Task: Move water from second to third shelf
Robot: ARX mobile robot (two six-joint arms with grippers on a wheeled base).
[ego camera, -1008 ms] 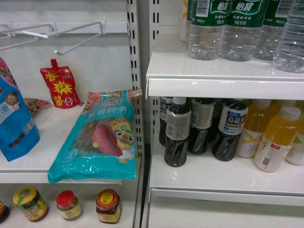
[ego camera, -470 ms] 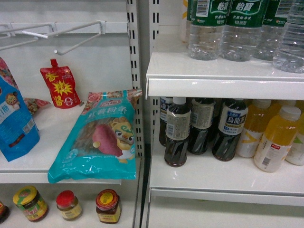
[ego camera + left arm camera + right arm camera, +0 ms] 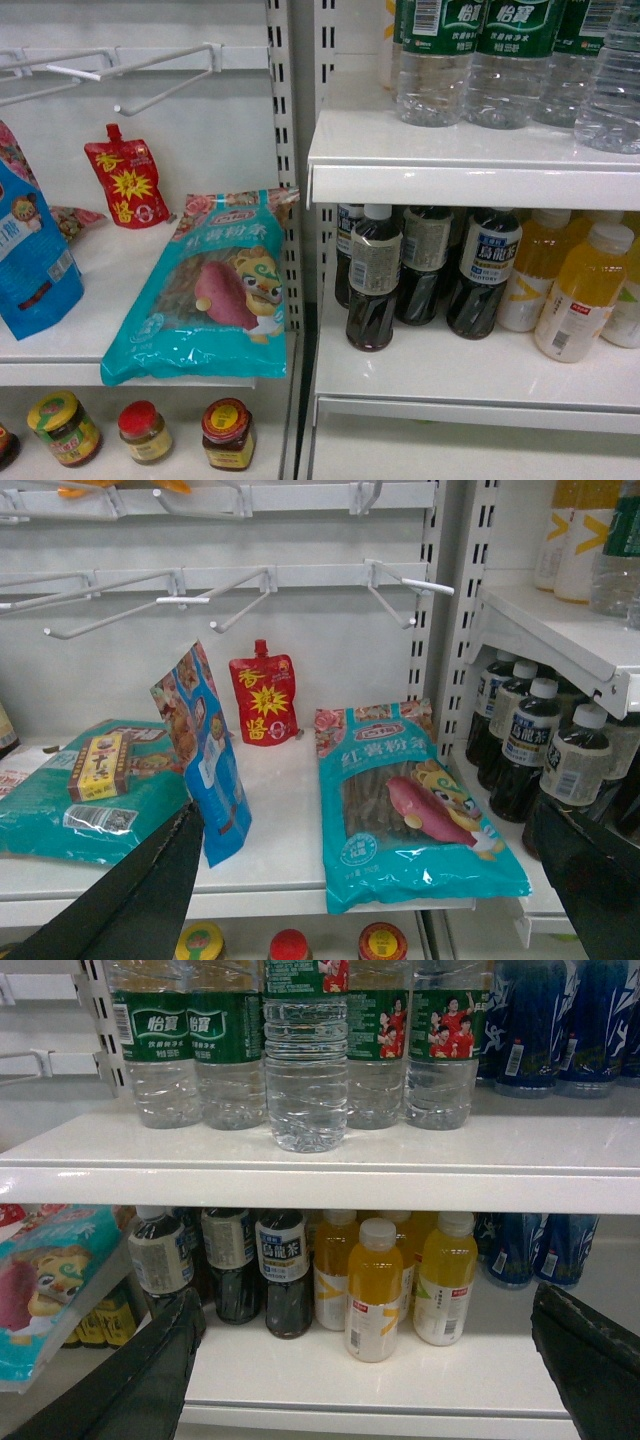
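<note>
Several clear ribbed water bottles (image 3: 432, 60) with dark green labels stand in a row on the upper right shelf (image 3: 470, 170). In the right wrist view one water bottle (image 3: 305, 1070) stands forward of the others, near the shelf's front edge. My right gripper (image 3: 370, 1370) is open and empty, facing the shelf below, well short of the bottles. My left gripper (image 3: 370, 900) is also open and empty, in front of the snack shelf to the left. Neither gripper shows in the head view.
The shelf below the water (image 3: 450, 375) holds dark tea bottles (image 3: 372, 290) and orange juice bottles (image 3: 580, 295), with blue bottles (image 3: 540, 1020) further right. A teal snack bag (image 3: 215, 290), a blue bag (image 3: 30, 255), a red pouch (image 3: 128, 185) and wire hooks (image 3: 160, 65) fill the left bay. Jars (image 3: 226, 432) stand lower.
</note>
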